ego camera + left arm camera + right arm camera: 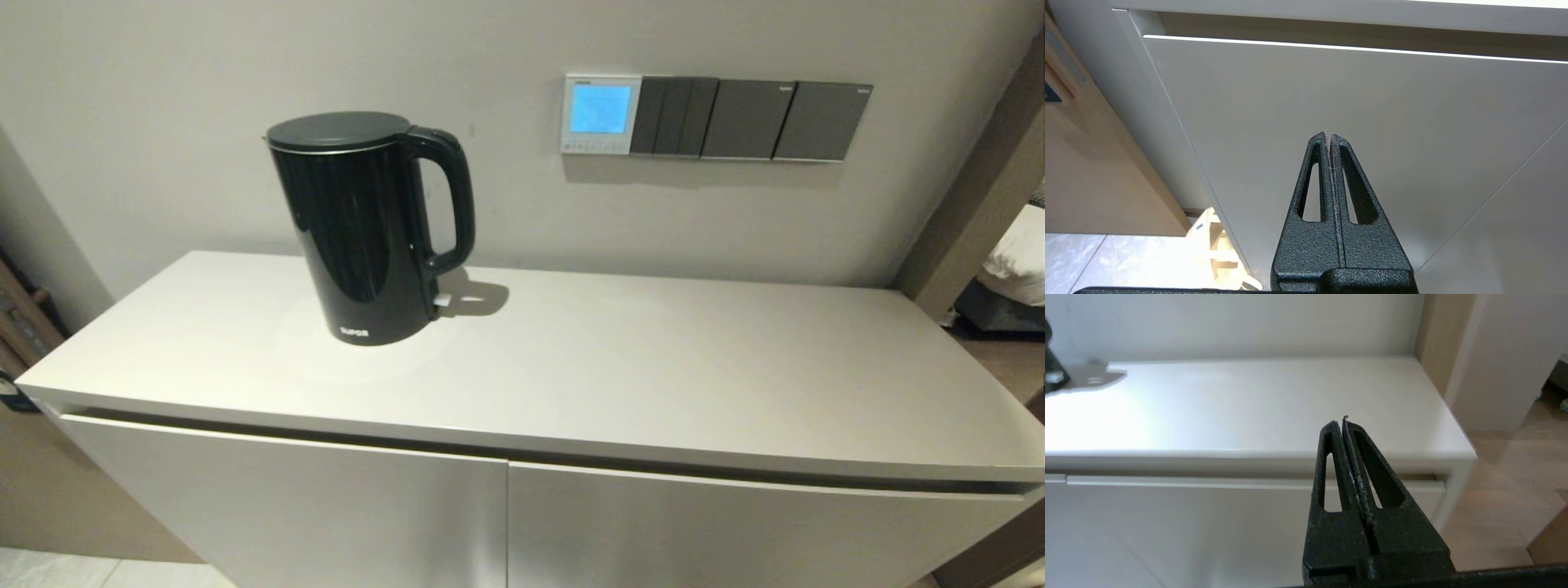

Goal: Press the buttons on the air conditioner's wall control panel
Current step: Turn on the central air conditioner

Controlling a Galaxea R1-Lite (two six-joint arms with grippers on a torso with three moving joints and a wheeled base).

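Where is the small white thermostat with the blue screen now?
In the head view, the small white thermostat hangs on the wall, right of the black kettle, touching the left end of the dark grey switch plates.

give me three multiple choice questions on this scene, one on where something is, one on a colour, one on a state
1. Where is the control panel?
A. on the wall, at the left end of the row of dark switch plates
B. lying on the cabinet top
C. on the cabinet door

2. What colour is the kettle?
A. white
B. black
C. red

3. How is the right claw?
A. open wide
B. shut on the kettle handle
C. shut, holding nothing

Answers: 1 A, the head view shows it wall-mounted beside the plates, above the cabinet. 2 B, its body and lid are glossy black. 3 C, its fingers meet with nothing between; the left claw likewise, low by the cabinet door.
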